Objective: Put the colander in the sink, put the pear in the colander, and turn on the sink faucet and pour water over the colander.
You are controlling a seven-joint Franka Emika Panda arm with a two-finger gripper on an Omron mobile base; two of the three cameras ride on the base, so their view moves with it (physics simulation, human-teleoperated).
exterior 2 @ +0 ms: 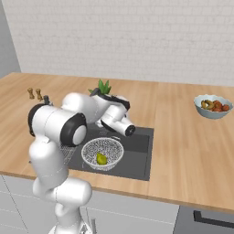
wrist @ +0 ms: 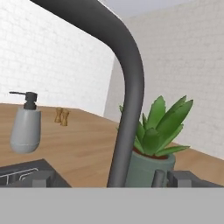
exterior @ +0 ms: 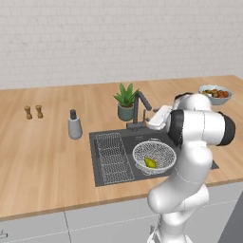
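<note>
Left base view, left to right: two small wooden shakers, soap dispenser (exterior: 74,125), flat wire rack (exterior: 114,157) in the sink (exterior: 105,178), then the mesh colander (exterior: 154,156) holding the pear (exterior: 150,163). My arm reaches toward the sink faucet (exterior: 141,109), my gripper's jaws spread wide, grasping nothing.

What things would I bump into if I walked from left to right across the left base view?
Two small wooden shakers → soap dispenser → wire rack in the sink → potted plant → sink faucet → colander with the pear → fruit bowl.
</note>
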